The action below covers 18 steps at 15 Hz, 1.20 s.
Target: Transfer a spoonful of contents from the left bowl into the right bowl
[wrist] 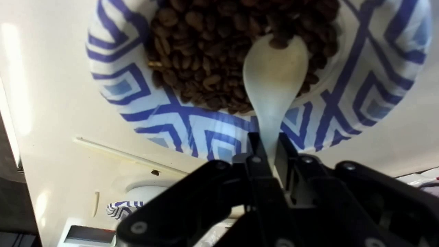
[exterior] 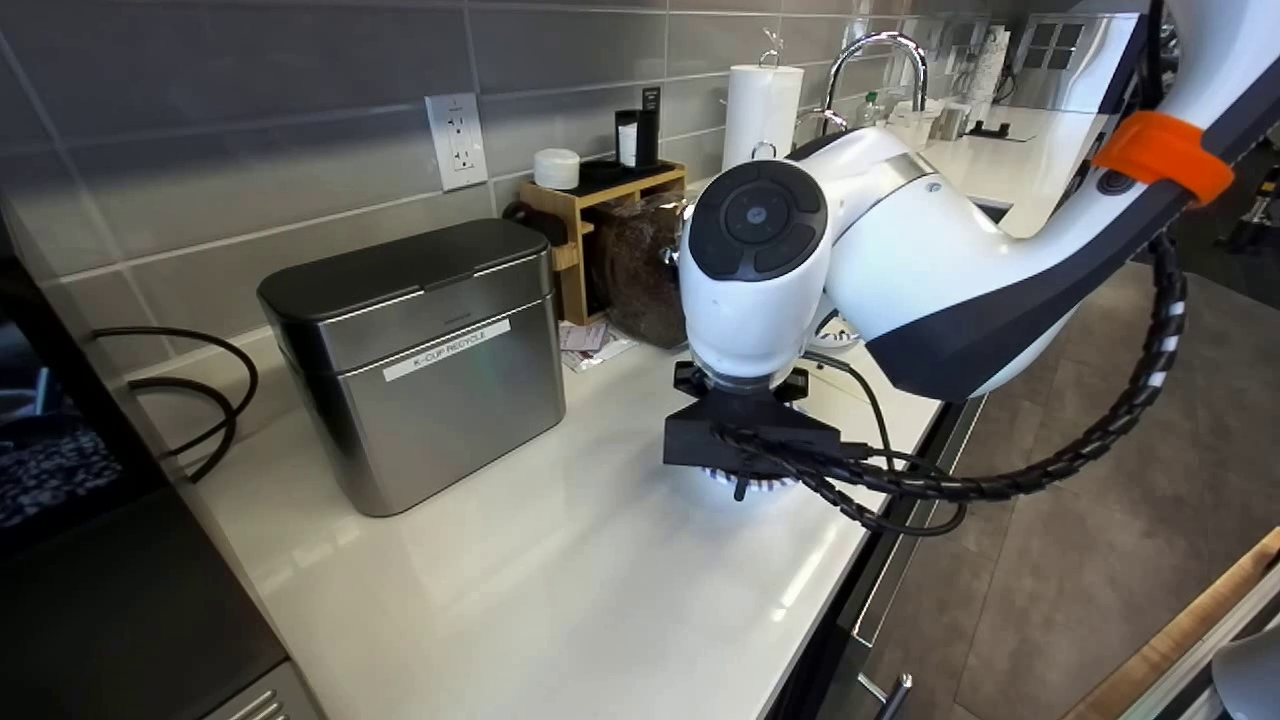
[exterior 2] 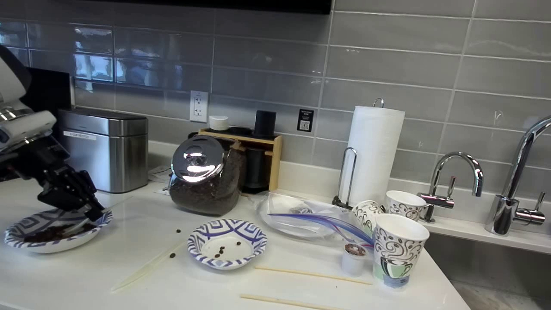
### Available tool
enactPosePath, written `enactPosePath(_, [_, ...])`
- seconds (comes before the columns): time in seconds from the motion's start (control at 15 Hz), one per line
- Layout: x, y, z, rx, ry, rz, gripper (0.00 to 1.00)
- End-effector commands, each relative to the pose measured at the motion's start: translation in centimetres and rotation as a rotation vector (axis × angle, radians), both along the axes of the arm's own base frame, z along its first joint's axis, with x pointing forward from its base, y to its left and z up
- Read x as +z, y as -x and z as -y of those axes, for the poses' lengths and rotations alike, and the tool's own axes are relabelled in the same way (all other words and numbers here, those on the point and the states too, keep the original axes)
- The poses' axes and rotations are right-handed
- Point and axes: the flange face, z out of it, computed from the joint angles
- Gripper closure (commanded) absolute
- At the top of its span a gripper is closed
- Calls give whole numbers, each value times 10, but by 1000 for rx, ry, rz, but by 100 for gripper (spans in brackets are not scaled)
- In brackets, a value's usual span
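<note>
The dark brown contents (wrist: 209,48), loose beans, cover the middle of the left bowl (wrist: 154,118), ringed by its blue-and-white rim. A white spoon (wrist: 274,75) reaches in over the left bowl's rim, its pale hollow showing above the beans; a dark bean or two overlap its tip, and I cannot tell whether they sit in it. My gripper (wrist: 269,140) is clamped on the spoon's handle, a finger (wrist: 254,147) on either side of it, at the left bowl's edge.

The left bowl stands on the white counter (exterior: 500,590). In an exterior view, the right bowl (exterior 2: 236,255) stands apart from the left bowl, to its right, with a few dark beans on its pale centre. Between the left bowl and it lie a pale plastic knife (exterior 2: 137,275) and two single beans. Farther right of the left bowl are two thin wooden sticks (exterior 2: 314,275), a small white pod (exterior 2: 354,263), patterned paper cups (exterior 2: 400,241) and a clear bag (exterior 2: 275,211). Behind the left bowl stands a steel bin (exterior 2: 118,161); behind and to its right, a lidded jar (exterior 2: 206,198) of dark beans before a wooden rack (exterior 2: 276,165). In an exterior view, my arm (exterior: 950,260) and gripper hide most of the left bowl.
</note>
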Motion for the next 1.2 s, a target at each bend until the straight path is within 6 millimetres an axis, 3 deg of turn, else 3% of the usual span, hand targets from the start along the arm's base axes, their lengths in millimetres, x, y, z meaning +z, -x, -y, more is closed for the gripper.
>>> enactPosePath(0.0, [-5,8,-2,25,-23,-61,97])
enactPosePath(0.67, [-1,4,-1,-4,-130,-208,97])
enactPosePath(1.13, [6,-1,11,-51,-204,-261,97])
